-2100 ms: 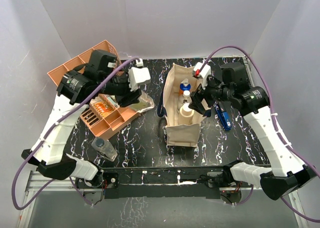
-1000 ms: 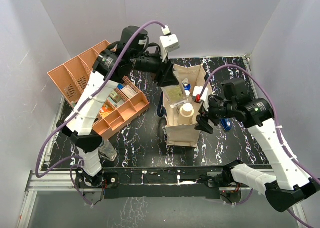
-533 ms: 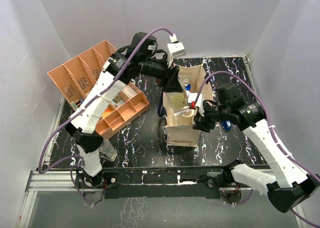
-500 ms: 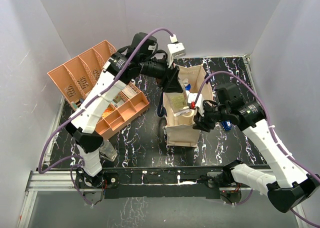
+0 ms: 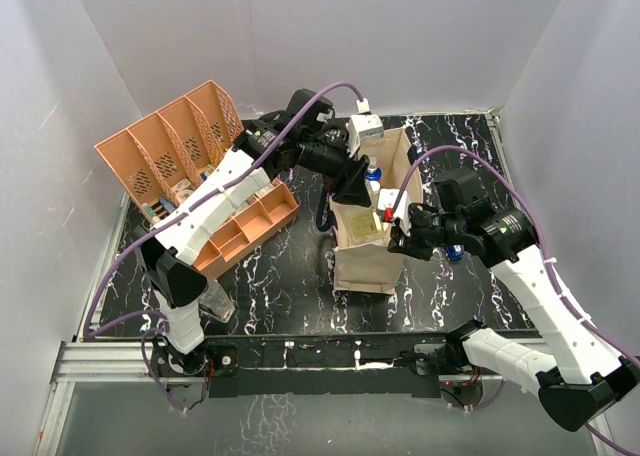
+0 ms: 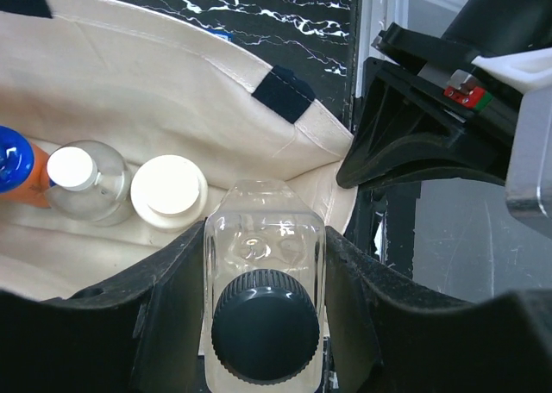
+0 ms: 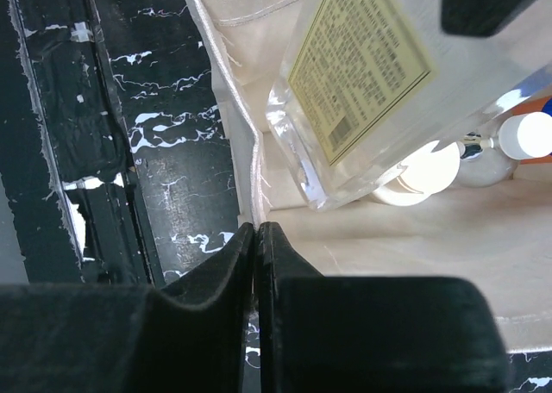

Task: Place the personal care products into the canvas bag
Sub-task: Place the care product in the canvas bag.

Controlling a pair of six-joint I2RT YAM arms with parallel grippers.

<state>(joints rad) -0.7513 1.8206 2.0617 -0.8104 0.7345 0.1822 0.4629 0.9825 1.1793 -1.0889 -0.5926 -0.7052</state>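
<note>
Closure of the right fingers (image 7: 198, 290) on the canvas bag (image 5: 365, 264) rim at 3 o'clock is new and steadies it. The left fingers (image 6: 168, 315), clamped on the clear bottle (image 6: 263, 246), now hold it inside the bag mouth; release is judged next.

Bright, even light comes from above, and shadows are soft and faint. In the wrist views, the left gripper (image 6: 263, 259) and right gripper (image 7: 256, 229) look dark and unsharp up close; the clear bottle (image 7: 358, 74) glints.

Left arm reaches far and right, its left gripper (image 6: 265, 311) tilted more level than down, clamped around a clear bottle (image 6: 265, 238); right gripper (image 7: 256, 231) pinches the canvas bag (image 7: 388, 229) rim.
</note>
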